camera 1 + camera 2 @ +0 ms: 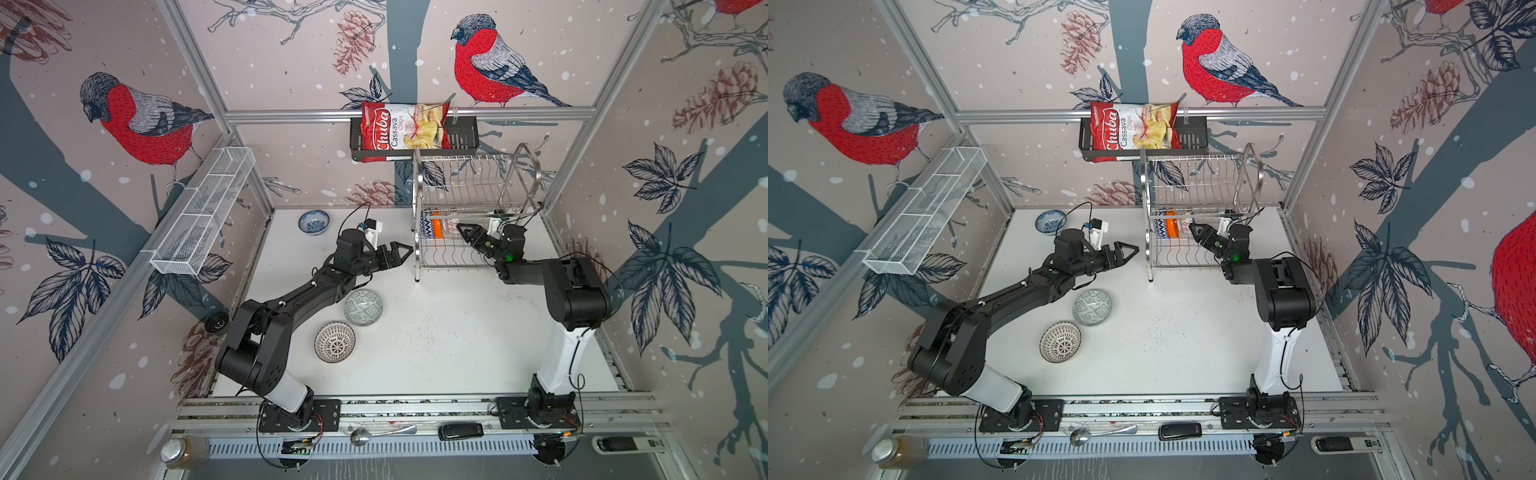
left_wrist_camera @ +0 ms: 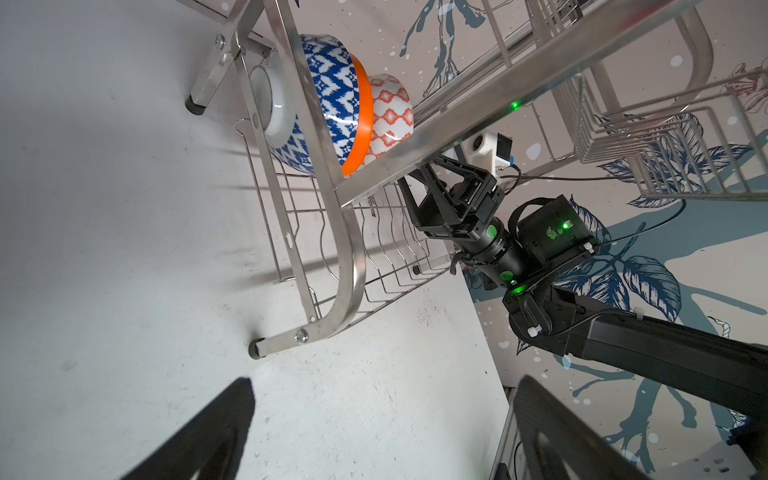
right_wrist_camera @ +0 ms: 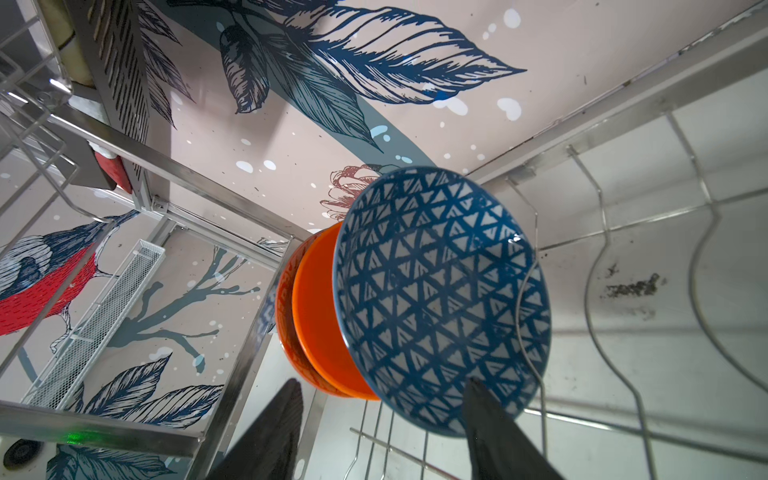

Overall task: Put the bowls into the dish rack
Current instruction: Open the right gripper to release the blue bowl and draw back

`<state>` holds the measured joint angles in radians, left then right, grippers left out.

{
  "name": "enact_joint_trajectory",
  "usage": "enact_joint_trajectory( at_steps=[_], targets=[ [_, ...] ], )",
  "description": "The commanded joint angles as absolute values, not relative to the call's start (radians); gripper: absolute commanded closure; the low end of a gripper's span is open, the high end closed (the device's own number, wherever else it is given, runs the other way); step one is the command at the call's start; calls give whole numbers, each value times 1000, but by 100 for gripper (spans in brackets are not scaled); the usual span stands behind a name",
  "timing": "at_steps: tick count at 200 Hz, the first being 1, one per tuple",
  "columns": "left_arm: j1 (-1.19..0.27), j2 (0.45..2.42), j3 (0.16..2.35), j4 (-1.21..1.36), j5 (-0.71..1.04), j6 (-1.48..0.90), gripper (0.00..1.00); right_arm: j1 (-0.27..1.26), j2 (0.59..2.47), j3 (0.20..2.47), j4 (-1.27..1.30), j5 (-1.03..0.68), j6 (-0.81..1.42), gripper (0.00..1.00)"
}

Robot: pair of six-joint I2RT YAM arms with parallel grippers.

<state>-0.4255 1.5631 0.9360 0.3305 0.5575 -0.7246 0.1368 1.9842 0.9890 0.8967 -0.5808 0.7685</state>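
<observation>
White tabletop [image 1: 436, 332]: right gripper [image 3: 384, 380] stands parted astride the rim of the blue triangle bowl [image 3: 436, 291], low in the dish rack [image 1: 419, 187]; left gripper [image 1: 406, 251] gapes empty just outside it

In both top views the blue triangle bowl [image 1: 428, 228] and orange bowl [image 1: 436, 226] show only as slivers behind the upper wires of the dish rack [image 1: 416, 187] — whether the right end effector [image 1: 460, 229] touches either cannot be told. In the right wrist view the blue triangle bowl hides most of the orange bowl; the 2 fingers [image 3: 498, 440] there run off the edge, as do those of the left end effector [image 2: 386, 380], blurred.
</observation>
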Motion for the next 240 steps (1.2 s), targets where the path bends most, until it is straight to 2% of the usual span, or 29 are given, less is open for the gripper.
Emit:
enact_joint_trajectory(
  at_steps=[1, 57, 83, 97, 240],
  targets=[
    [-423, 1557, 944, 358, 570, -706, 3, 134, 1961, 969, 988, -565, 782, 36],
    [-424, 1559, 943, 358, 570, -707, 2, 128, 1934, 931, 1041, -560, 792, 22],
    [-423, 1559, 943, 357, 569, -706, 2, 127, 1927, 917, 1061, -555, 798, 11],
    [-423, 1560, 943, 358, 568, -706, 3, 127, 1919, 913, 1062, -552, 795, 0],
    [-423, 1560, 943, 358, 571, -708, 2, 158, 1886, 870, 1163, -581, 845, 0]
  ],
)
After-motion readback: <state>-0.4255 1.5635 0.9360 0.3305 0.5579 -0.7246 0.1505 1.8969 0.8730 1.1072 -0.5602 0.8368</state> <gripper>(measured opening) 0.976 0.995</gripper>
